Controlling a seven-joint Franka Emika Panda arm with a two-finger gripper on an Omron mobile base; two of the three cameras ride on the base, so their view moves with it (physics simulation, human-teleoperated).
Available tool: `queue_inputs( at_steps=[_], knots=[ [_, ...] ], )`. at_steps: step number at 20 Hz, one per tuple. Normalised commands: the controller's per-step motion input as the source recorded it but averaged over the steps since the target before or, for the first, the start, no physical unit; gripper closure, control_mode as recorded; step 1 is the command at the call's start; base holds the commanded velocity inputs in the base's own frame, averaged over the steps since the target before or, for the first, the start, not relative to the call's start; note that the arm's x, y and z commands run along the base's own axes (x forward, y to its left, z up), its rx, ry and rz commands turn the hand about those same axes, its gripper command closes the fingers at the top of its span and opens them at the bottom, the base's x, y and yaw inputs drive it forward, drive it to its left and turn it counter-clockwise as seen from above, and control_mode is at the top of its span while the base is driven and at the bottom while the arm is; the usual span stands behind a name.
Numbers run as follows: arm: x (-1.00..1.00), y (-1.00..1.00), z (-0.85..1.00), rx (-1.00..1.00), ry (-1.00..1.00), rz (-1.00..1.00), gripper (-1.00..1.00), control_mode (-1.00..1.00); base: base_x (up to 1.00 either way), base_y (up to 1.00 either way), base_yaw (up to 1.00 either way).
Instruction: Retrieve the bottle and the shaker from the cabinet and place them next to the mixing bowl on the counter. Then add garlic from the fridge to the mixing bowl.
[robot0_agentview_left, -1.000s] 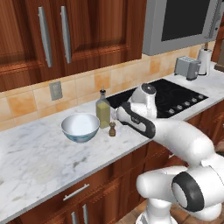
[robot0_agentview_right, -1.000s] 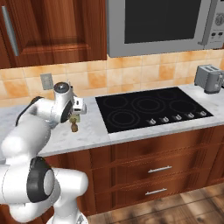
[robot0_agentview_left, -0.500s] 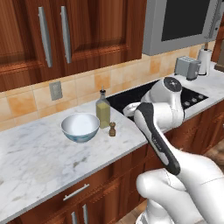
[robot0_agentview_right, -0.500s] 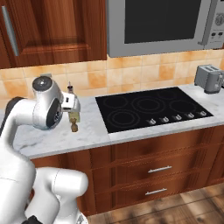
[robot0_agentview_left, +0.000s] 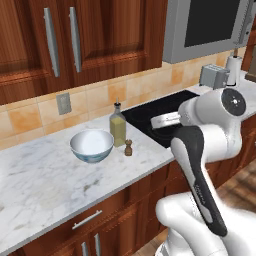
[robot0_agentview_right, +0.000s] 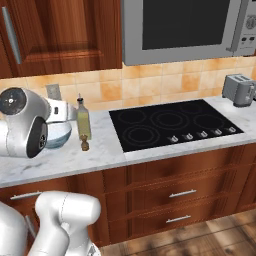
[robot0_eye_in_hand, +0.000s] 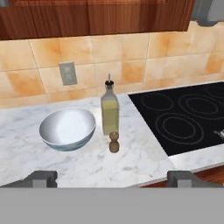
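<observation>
The white mixing bowl (robot0_eye_in_hand: 68, 128) sits on the marble counter (robot0_eye_in_hand: 26, 153). Just to its right the oil bottle (robot0_eye_in_hand: 110, 111) stands upright, and the small brown shaker (robot0_eye_in_hand: 114, 142) stands in front of the bottle. All three also appear in the left base view: bowl (robot0_agentview_left: 91, 145), bottle (robot0_agentview_left: 118, 129), shaker (robot0_agentview_left: 128, 147). My gripper (robot0_eye_in_hand: 112, 178) is open and holds nothing, pulled back from the counter edge and facing these things. In the right base view my arm covers part of the bowl (robot0_agentview_right: 60, 134), beside the bottle (robot0_agentview_right: 83, 120) and shaker (robot0_agentview_right: 85, 145). Garlic and fridge are out of view.
A black cooktop (robot0_agentview_right: 172, 122) lies right of the bottle. Above it hangs a microwave (robot0_agentview_right: 185, 27). A toaster (robot0_agentview_right: 236, 89) stands at the far right. Closed wooden cabinet doors (robot0_agentview_left: 60, 40) are over the bowl, and a wall outlet (robot0_eye_in_hand: 68, 73) is behind it. Drawers (robot0_agentview_right: 185, 192) run below the counter.
My arm has swung up and back from the counter, drawing the hand away from the bottle and shaker. Bottle, shaker and bowl stay where they were.
</observation>
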Motion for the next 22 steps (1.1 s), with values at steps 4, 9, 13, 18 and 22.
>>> queue_inputs(
  at_steps=[4,9,13,18,22],
  knots=[
    [-0.6,0.0,0.75,0.0,0.13,0.03,-1.0,-1.0,0.0,0.0,0.0],
    [-0.58,0.0,0.37,-0.02,0.19,0.0,-1.0,-1.0,0.0,0.0,0.0],
    [-0.52,-0.04,0.06,-0.03,0.03,-0.07,-1.0,-1.0,0.0,0.0,0.0],
    [-0.5,-0.28,-0.05,-0.04,-0.04,-0.12,-1.0,-1.0,0.0,0.0,0.0],
    [-0.34,-0.22,0.0,0.0,-0.03,-0.03,-1.0,-1.0,0.0,0.0,0.0]
  ],
)
